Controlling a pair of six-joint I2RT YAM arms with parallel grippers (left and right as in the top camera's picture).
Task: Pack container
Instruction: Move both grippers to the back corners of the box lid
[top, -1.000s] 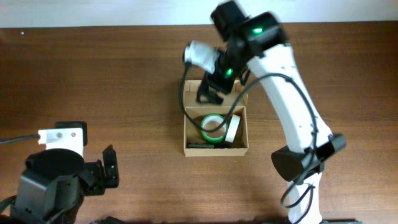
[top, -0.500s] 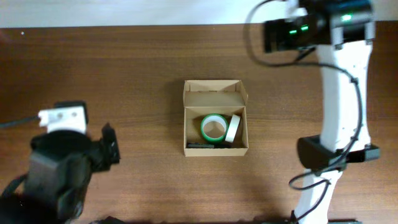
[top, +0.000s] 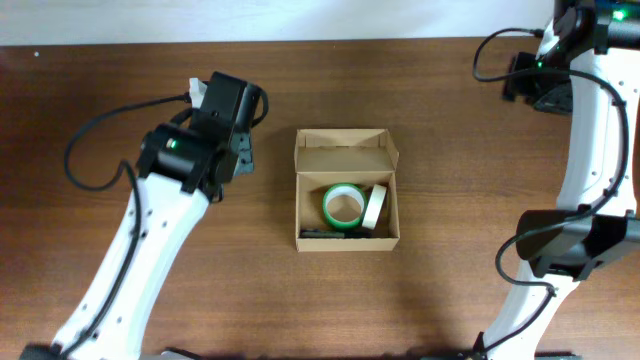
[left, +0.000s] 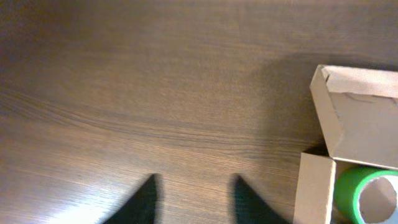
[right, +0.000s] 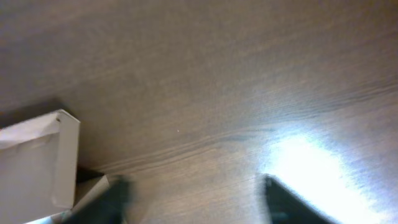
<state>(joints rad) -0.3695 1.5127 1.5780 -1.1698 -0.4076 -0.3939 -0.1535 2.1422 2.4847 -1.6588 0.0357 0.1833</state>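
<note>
The right arm is pulling away to the far right edge of the worktop (top: 250, 300), leaving the container (top: 345, 160). The container is sitting open mid-worktop, its flap lid standing up, with a green tape roll (top: 326, 208) and a white tape roll (top: 375, 207) lying inside. The left arm is swinging in beside the box. The left tool (left: 196, 199) and right tool (right: 196, 202) are both gaping, gripping nothing. Loading is probably finishing, and closing the lid is likely coming next.
</note>
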